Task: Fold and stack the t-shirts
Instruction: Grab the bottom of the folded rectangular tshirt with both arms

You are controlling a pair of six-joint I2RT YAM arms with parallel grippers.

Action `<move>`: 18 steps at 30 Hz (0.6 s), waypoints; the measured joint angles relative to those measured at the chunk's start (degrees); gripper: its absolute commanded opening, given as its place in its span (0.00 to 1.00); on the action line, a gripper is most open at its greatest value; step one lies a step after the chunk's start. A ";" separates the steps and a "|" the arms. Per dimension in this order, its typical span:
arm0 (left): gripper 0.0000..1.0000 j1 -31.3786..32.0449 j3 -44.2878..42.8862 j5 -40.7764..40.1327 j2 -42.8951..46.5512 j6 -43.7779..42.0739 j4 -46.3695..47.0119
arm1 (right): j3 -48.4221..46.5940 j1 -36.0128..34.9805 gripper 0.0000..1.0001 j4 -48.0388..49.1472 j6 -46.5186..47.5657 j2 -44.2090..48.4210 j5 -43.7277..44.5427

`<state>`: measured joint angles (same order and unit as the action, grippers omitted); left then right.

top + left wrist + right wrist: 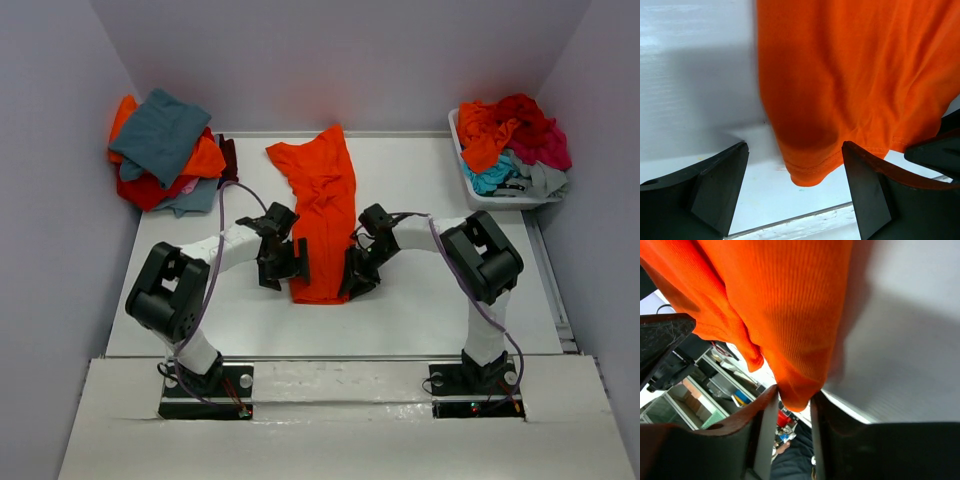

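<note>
The orange t-shirt lies lengthwise in the middle of the tabletop, hem toward the near edge. The right tool is closing on one hem corner; the left tool stands wide over the other. The lengthwise fold appears to be the step in hand, so you should close the left tool there, then carry the hem toward the far edge.

A robotics lab cell: bare white walls box in the table, cluttered shelving beyond

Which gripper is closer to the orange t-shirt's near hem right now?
Right. The right gripper has its fingers closing on a hem corner of the orange t-shirt. The left gripper is open at the other corner, not closed on it.
</note>
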<state>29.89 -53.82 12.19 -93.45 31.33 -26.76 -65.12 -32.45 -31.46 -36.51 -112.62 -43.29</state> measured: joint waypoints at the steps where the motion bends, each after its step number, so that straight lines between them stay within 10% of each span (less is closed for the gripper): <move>1: 0.89 0.00 -0.35 0.09 -0.35 0.00 -0.02 | 0.00 0.00 0.24 0.17 0.00 -0.02 0.07; 7: 0.89 0.00 -1.49 0.50 -1.44 -0.39 0.15 | -0.24 0.00 0.20 0.11 -0.17 -0.13 0.68; 18: 0.89 0.00 -2.47 1.70 -2.49 -1.51 0.07 | -2.34 0.00 0.43 -1.49 0.55 -0.46 1.44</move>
<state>29.89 -56.29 13.89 -95.94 29.82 -26.70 -67.46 -32.45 -32.95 -35.97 -113.08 -41.85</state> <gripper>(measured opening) 0.891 0.401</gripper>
